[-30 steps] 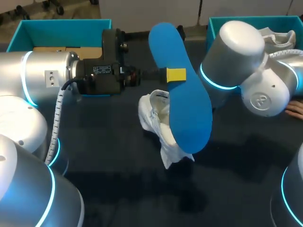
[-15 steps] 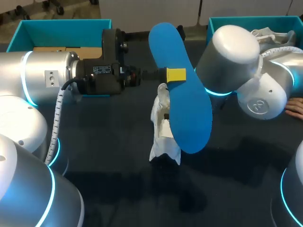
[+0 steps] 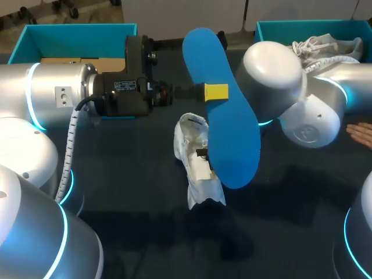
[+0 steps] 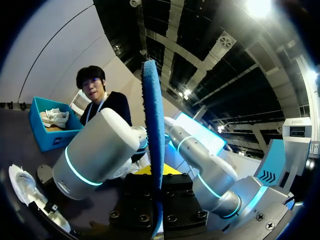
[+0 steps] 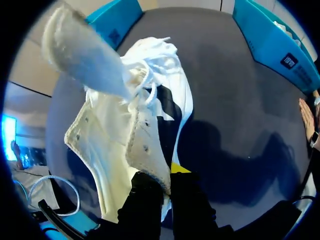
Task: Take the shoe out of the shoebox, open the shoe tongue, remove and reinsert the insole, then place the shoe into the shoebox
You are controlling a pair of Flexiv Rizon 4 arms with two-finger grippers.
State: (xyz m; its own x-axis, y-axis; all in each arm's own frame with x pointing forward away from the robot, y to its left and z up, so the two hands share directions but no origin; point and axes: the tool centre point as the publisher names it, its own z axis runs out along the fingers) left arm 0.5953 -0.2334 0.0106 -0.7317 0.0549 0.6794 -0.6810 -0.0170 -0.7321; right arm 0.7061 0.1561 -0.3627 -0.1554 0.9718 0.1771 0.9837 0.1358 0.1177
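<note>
Head view: insole (image 3: pixel 229 139) and shoe (image 3: pixel 193 142) both run far-to-near.

l grip (image 4: pixel 158 176) pinching insole (image 4: pixel 151 125) edge-on | shoe (image 4: pixel 26 187) beside

**Print present, little of it legible**

A small white label (image 3: pixel 125 85) with lines of fine dark print is carried on the black wrist unit of the left arm (image 3: pixel 58 93). Its characters cannot be made out from the head view. A round embossed emblem (image 3: pixel 306 132), possibly a single letter inside a ring, is seen on the joint cap of the right arm (image 3: pixel 273 70). In the right wrist view, a short white printed mark (image 5: pixel 289 61) is borne on the outer wall of the blue shoebox (image 5: pixel 272 40). In the left wrist view a white mark is again seen on that box's wall, too small to be read.
</note>
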